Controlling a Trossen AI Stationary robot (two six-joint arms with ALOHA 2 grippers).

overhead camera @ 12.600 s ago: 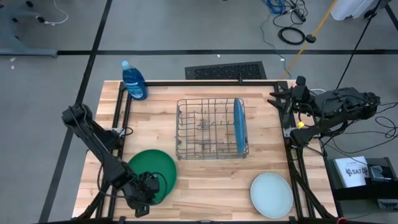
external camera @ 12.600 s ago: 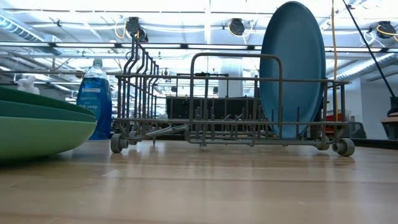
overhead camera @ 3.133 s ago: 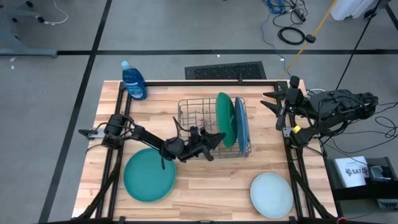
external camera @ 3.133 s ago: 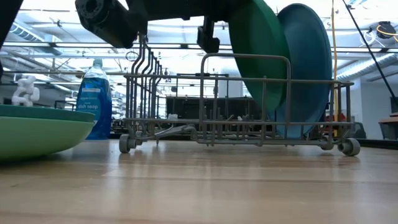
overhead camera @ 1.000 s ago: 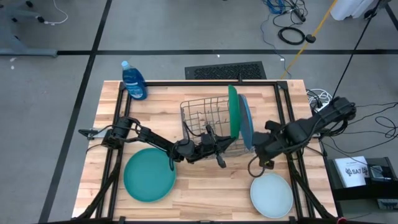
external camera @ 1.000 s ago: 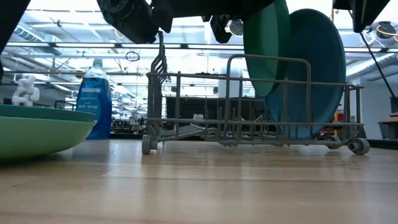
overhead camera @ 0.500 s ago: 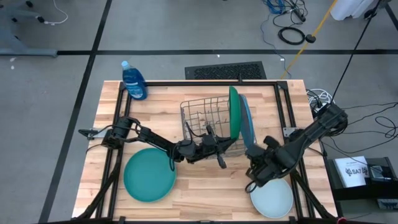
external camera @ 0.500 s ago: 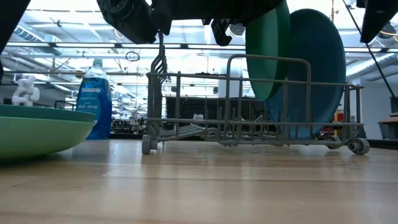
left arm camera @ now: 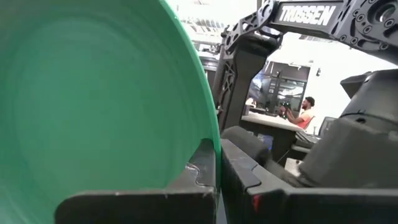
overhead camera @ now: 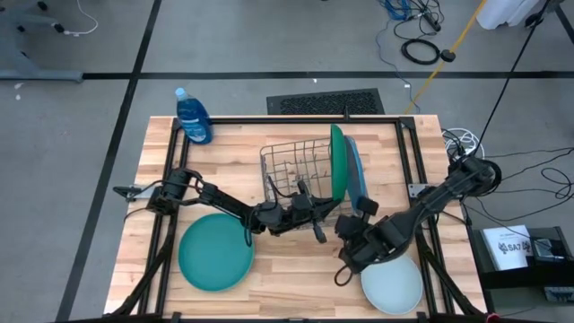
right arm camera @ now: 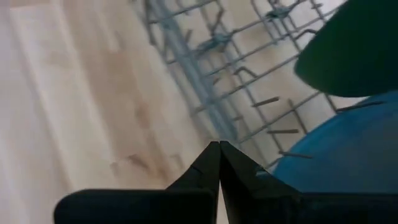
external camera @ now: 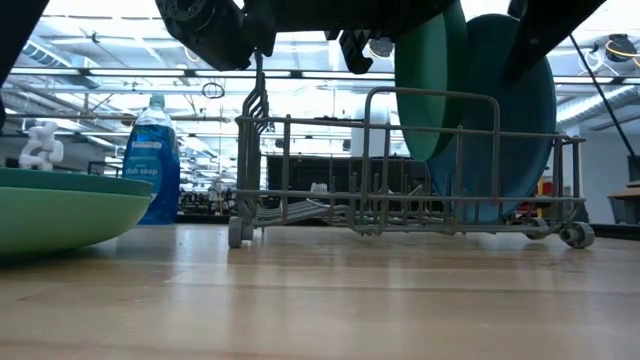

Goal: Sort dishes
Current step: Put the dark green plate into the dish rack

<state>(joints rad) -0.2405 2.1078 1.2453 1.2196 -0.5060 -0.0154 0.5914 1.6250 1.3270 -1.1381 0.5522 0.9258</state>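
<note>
The dark green plate (overhead camera: 336, 161) is being held on edge above the floor of the grey wire rack (overhead camera: 296, 184), its face toward the bright blue plate (overhead camera: 356, 184) just beside it on the right-arm side, and its long axis is running away from the robot's side of the table (overhead camera: 296, 269). The left pincer (overhead camera: 316, 215) is clamped on this plate's near rim (the left wrist view is showing the green edge (left arm camera: 112, 93) pinched between the two dark fingers), so the plate is lying straight ahead of that pincer and rising above it. The coming move is probably turning on this: the plate is needing to sit upright between the rack's wires before the left pincer is letting go, and the blue plate is leaning close behind it. The right pincer (overhead camera: 345, 260) is hanging with its fingers together and holding nothing, over the bare table in front of the rack, near the pale mint plate (overhead camera: 392, 283) at the table's front right; it is the nearer arm for that plate. A teal plate (overhead camera: 215, 251) is lying flat at the front left, nearer the left arm, and a blue bottle (overhead camera: 193, 117) is standing at the far left corner
</note>
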